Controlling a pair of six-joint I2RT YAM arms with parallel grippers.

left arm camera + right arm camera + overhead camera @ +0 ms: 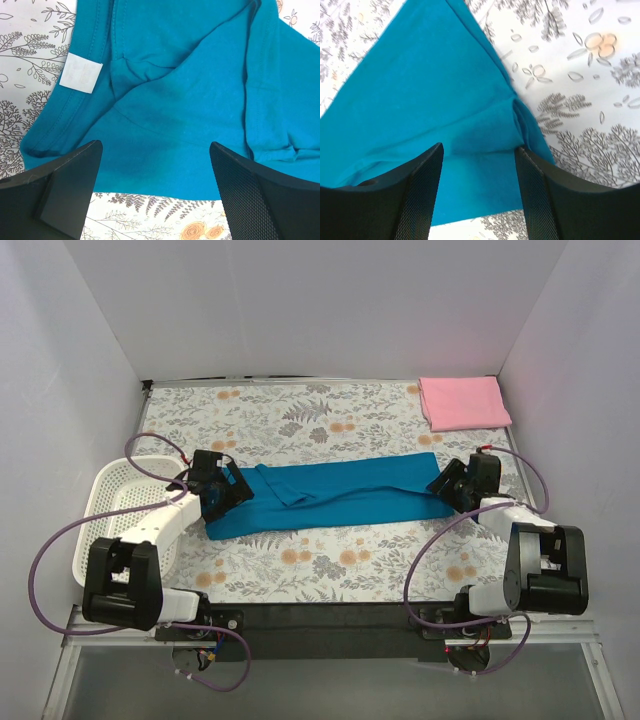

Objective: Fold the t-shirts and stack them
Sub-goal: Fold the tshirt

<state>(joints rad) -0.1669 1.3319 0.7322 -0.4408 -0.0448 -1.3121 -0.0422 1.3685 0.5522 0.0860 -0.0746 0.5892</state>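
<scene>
Tabletop in a flower print, with teal-blue shirt stretched across its middle as a long folded band, running left to right, right end a little farther back. In the far right corner, pink shirt, folded flat and well apart from the teal one. At the left edge, white basket, beside the left arm. Over the neck end of the teal-blue shirt, left fingers, spread wide and gripping nothing. Just ahead of them at the collar, small white label, with flaps of cloth folded in over the chest. At the opposite end, right fingers, parted on either side of a small crease near the corner of the cloth. Fabric loose and flat between them, not pinched.
</scene>
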